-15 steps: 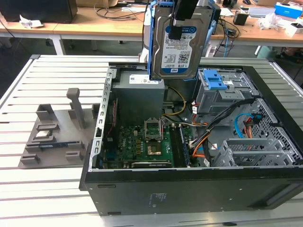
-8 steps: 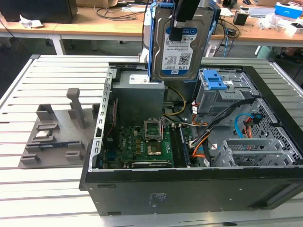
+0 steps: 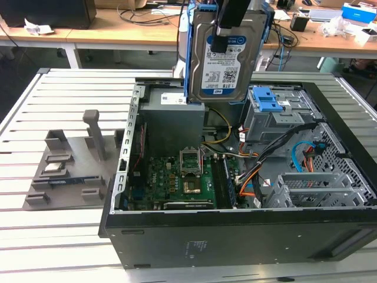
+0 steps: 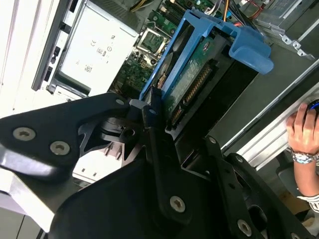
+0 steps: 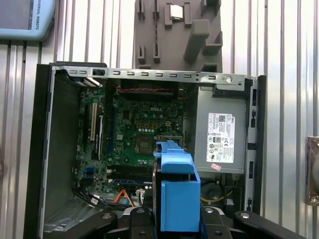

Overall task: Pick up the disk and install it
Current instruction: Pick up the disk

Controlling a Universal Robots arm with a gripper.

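Above the open computer case (image 3: pixel 235 236): disk (image 3: pixel 227 65), upright, clamped in the gripper (image 3: pixel 222 36).
Item: flat silver-grey drive with a bright blue plastic bracket (image 5: pixel 177 194) round its edges, and black fingers (image 4: pixel 152 112) pressed against the bracket. One face carries a white-and-blue label with barcodes and small print. The opposite face shows a green circuit board and a connector row in the second wrist view. Beneath it, inside the case: grey power-supply box (image 5: pixel 221 137) with a white sticker, beside the green motherboard (image 5: pixel 139 134). Beside the case, on the slatted table (image 3: pixel 59 247): grey moulded fixture (image 3: pixel 70 159). Farthest: a person's hand (image 4: pixel 301 129) wearing a wristwatch.
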